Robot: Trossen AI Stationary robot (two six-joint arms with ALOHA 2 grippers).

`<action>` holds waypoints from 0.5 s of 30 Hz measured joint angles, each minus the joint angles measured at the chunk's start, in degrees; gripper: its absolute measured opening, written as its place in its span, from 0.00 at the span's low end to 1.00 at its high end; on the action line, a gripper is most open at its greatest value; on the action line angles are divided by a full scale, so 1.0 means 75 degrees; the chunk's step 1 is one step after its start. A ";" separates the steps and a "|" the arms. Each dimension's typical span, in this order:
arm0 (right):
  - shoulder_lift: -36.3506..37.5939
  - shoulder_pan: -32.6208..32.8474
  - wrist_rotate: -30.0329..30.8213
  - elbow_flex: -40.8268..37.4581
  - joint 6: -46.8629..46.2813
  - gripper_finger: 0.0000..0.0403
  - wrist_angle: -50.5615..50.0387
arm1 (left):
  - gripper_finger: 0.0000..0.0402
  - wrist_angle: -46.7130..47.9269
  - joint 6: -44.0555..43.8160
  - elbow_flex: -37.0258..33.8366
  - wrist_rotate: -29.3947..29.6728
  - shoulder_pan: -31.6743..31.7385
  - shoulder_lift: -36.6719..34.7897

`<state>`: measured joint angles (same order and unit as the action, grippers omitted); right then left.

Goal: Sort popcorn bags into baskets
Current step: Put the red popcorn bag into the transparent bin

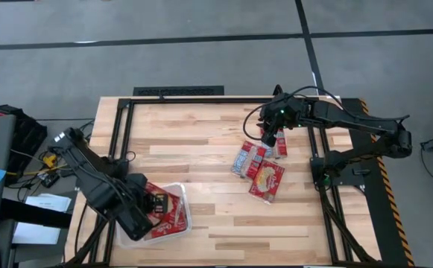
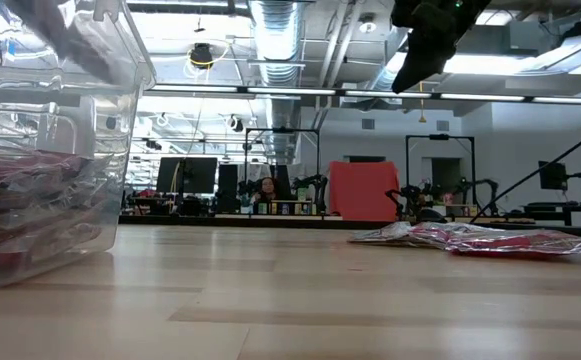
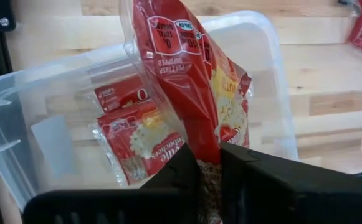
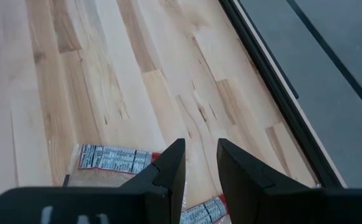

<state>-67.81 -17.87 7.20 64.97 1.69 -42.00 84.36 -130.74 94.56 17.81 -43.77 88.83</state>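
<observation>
My left gripper (image 3: 210,171) is pinched nearly shut on the bottom seam of a popcorn bag (image 3: 196,81), a glossy red plastic packet with a cream popcorn picture and white lettering. It hangs crinkled between my fingers (image 3: 181,171) over the basket (image 3: 19,140). The basket is a clear, shallow plastic tub with rounded corners and thin shiny walls, and it sits near the table's (image 1: 201,149) front left corner. Two more packets (image 3: 134,134) lie flat on the tub's floor, overlapping, red with pale label panels.

My right gripper (image 4: 199,165) hangs above the table near the back right corner, its two dark fingers a narrow gap apart and holding nothing. It touches nothing. Under it, three loose packets (image 1: 259,170) lie flat in a touching cluster toward the right edge of the table, one showing a white nutrition panel with black print in the right wrist view. From table height they look like a low, wrinkled, shiny heap.

The table is pale wooden butcher-block made of long strips, smooth and matte, with a black metal frame along its edges.
</observation>
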 joint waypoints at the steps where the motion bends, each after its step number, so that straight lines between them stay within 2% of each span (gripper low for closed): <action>1: 0.0000 0.0000 0.0000 0.0000 -0.0003 0.29 0.0000 | 0.05 -0.0013 0.0001 0.0000 -0.0004 0.0000 0.0049; 9: 0.0003 0.0000 -0.0012 0.0000 -0.0017 0.29 -0.0003 | 0.05 -0.0183 0.0037 -0.0003 0.0069 0.0000 0.0410; 15: 0.0003 0.0000 -0.0126 0.0000 -0.0017 0.29 -0.0037 | 0.12 -0.0231 0.0061 -0.0006 0.0053 0.0000 0.0423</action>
<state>-67.79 -17.87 6.26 64.97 1.56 -42.28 82.63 -130.28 94.52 18.21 -43.77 92.01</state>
